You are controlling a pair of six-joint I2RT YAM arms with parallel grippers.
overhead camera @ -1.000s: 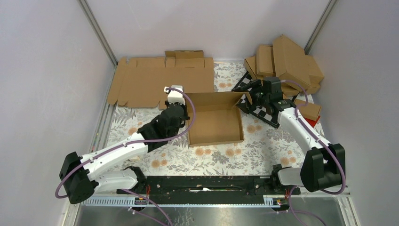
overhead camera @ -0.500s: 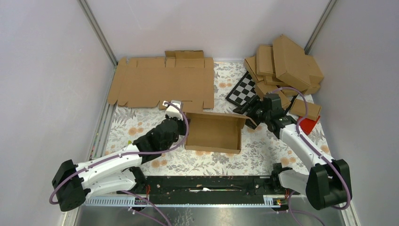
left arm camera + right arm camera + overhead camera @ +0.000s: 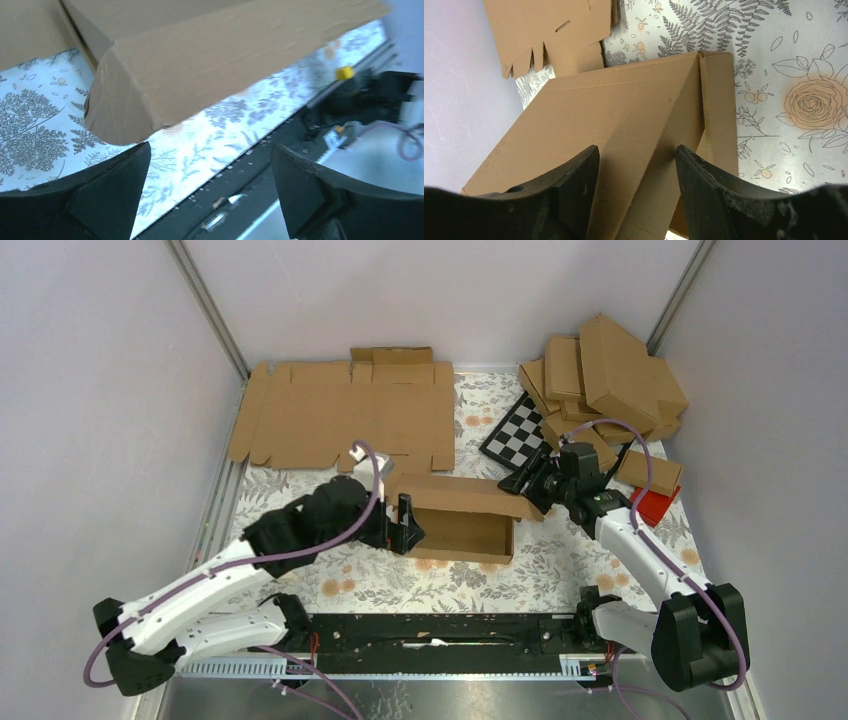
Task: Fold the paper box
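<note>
Cardboard first, from above: the box (image 3: 465, 498) sits mid-table on the flowered cloth (image 3: 560, 552), tray formed, lid leaning over it but not down. My left gripper (image 3: 408, 530) is at its near left corner, my right gripper (image 3: 528, 490) at the lid's far right end. I judge the step to be closing the lid: the next move calls for pressing it flat and steering its side flaps inside the tray walls. A flat sheet (image 3: 340, 420) lies just behind the box, the checkered board (image 3: 515, 430) and a stack (image 3: 610, 370) of finished boxes lie behind right, so free room is mostly on the near side.

From my left wrist, the left gripper (image 3: 210, 150) stands wide and holds nothing. The box (image 3: 225, 60) corner hangs just beyond the fingers, apart from them, with bare cloth below and the base rail close behind.

From my right wrist, the right gripper (image 3: 636, 152) is half apart, the lid of the box (image 3: 624, 110) and its flap crease showing between the fingers, nothing pinched that I can see. The flap's edge juts past the tray wall and could catch on it.
</note>
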